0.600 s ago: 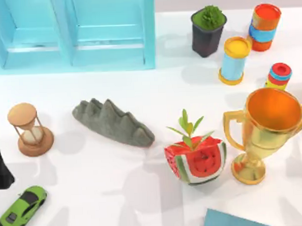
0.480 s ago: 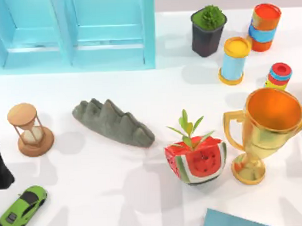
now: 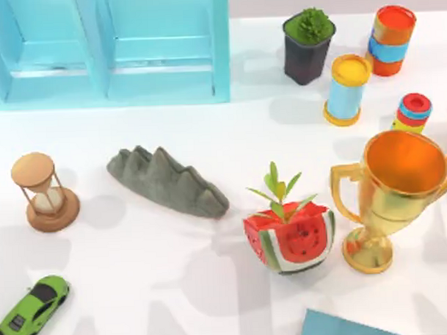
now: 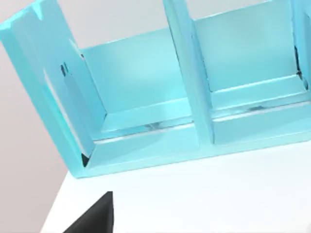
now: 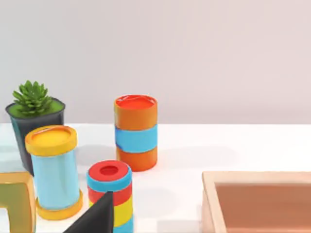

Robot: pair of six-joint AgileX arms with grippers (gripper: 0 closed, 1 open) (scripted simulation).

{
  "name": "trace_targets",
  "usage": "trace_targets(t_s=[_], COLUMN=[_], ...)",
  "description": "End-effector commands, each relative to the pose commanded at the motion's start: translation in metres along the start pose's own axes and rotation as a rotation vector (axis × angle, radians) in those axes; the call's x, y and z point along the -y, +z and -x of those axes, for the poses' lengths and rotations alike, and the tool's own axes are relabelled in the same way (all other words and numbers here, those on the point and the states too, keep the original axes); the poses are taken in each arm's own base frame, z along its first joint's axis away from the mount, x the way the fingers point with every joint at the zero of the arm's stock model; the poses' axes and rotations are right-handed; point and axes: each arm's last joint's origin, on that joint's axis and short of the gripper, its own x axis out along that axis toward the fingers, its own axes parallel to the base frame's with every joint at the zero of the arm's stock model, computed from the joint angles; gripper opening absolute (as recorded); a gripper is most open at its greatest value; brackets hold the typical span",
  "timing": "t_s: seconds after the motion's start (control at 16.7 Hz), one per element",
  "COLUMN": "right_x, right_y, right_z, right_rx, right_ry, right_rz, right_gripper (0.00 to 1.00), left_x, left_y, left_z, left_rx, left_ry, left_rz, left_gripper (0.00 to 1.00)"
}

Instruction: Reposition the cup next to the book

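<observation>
The book is a flat teal slab cut off by the near edge of the table, right of centre. A gold two-handled trophy cup stands upright just beyond it, at the right; its handle shows in the right wrist view. Three colourful cylindrical cups stand farther back: a blue one with a yellow lid, an orange and blue one, and a small striped one with a red top. A dark part of my left gripper faces the shelf unit. A dark part of my right gripper sits near the striped cup.
A light-blue shelf unit fills the back left. An hourglass, a grey rock ridge, a green toy car, a watermelon planter and a potted succulent stand about. A wooden tray lies right of the cups.
The dark shape of my left arm at the top view's left edge has gone out of view. Nothing on the table has moved.
</observation>
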Motion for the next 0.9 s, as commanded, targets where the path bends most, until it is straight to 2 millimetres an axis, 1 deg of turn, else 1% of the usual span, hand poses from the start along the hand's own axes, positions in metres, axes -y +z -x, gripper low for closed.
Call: trace_targets(t_s=[0.12, 0.36, 0.6, 0.72, 0.78, 0.9], right_x=[0.0, 0.0, 0.0, 0.0, 0.0, 0.0], right_y=[0.0, 0.0, 0.0, 0.0, 0.0, 0.0], right_z=[0.0, 0.0, 0.0, 0.0, 0.0, 0.0], right_rx=[0.0, 0.0, 0.0, 0.0, 0.0, 0.0], right_ry=[0.0, 0.0, 0.0, 0.0, 0.0, 0.0], right_rz=[0.0, 0.0, 0.0, 0.0, 0.0, 0.0], right_gripper=[1.0, 1.0, 1.0, 1.0, 1.0, 1.0], left_x=[-0.012, -0.041, -0.077, -0.097, -0.107, -0.128], left_y=[0.018, 0.063, 0.102, 0.113, 0.116, 0.113], left_z=[0.001, 0.0, -0.01, -0.02, -0.026, -0.04], left_rx=[-0.057, -0.191, -0.379, -0.496, -0.558, -0.679], left_ry=[0.032, 0.076, 0.05, -0.015, -0.066, -0.208], left_rz=[-0.136, -0.457, -0.807, -0.97, -1.044, -1.166], left_gripper=[1.0, 1.0, 1.0, 1.0, 1.0, 1.0])
